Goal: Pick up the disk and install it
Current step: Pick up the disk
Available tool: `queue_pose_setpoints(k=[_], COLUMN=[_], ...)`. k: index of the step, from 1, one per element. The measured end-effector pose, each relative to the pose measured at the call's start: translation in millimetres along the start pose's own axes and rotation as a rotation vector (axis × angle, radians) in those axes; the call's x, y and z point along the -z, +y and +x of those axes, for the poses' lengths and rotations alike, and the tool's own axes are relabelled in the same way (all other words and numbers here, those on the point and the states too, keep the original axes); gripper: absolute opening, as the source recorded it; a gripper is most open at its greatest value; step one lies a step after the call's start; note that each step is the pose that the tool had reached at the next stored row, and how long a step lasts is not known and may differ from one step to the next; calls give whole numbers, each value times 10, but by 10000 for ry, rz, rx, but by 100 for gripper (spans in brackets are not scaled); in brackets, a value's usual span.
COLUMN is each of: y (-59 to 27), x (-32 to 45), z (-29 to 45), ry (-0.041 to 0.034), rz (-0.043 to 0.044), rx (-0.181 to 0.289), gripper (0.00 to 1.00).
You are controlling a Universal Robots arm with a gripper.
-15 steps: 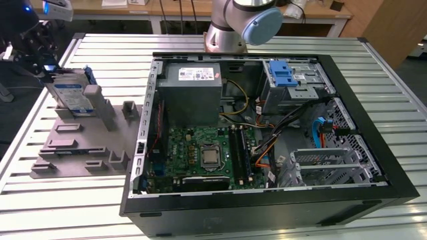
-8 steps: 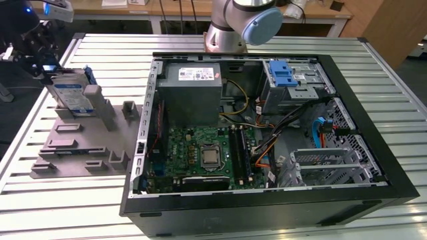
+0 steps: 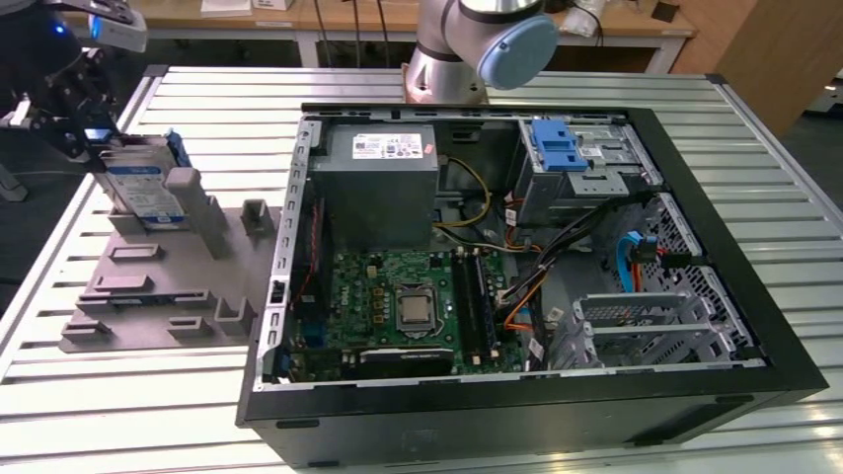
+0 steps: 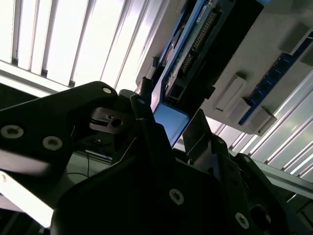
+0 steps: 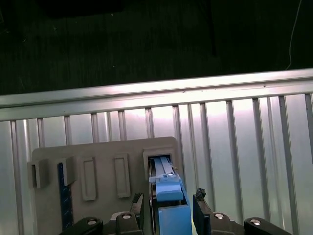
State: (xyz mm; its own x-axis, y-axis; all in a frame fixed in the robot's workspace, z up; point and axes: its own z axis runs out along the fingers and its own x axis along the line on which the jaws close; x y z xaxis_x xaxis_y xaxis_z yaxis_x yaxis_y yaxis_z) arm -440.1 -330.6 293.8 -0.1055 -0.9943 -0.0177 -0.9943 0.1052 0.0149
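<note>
While the disk (image 3: pixel 142 193) stands on edge in a slot at one corner of the grey fixture (image 3: pixel 145 286), the gripper (image 3: pixel 101 146) sits right over its upper end; in the first wrist view the gripper (image 5: pixel 169 203) straddles the disk's blue frame (image 5: pixel 168 188), which runs down into the fixture's (image 5: pixel 98 152) rectangular pocket; the pincer is not clamped on the disk but part open around it, with space to spare. In the second wrist view the blue end of the disk (image 4: pixel 170 117) shows within the gripper (image 4: pixel 168 122), the fixture (image 4: pixel 274 44) beyond it. A dark-blue strip (image 5: pixel 61 196) stands in another slot of the fixture, well apart from the disk; the open computer case (image 3: pixel 737 326) lies just beside the fixture, on the exterior view's right of it; both rest on the slatted metal table (image 3: pixel 132 415).
</note>
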Motion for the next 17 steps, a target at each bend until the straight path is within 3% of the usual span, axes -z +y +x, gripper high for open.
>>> queue_pose_setpoints(k=[9, 11, 17], y=[1, 0, 1], x=[-52, -54, -56], z=[1, 1, 1], ry=[1, 1, 1], rz=[-1, 0, 0], rx=[-1, 0, 0], gripper=[52, 44, 37])
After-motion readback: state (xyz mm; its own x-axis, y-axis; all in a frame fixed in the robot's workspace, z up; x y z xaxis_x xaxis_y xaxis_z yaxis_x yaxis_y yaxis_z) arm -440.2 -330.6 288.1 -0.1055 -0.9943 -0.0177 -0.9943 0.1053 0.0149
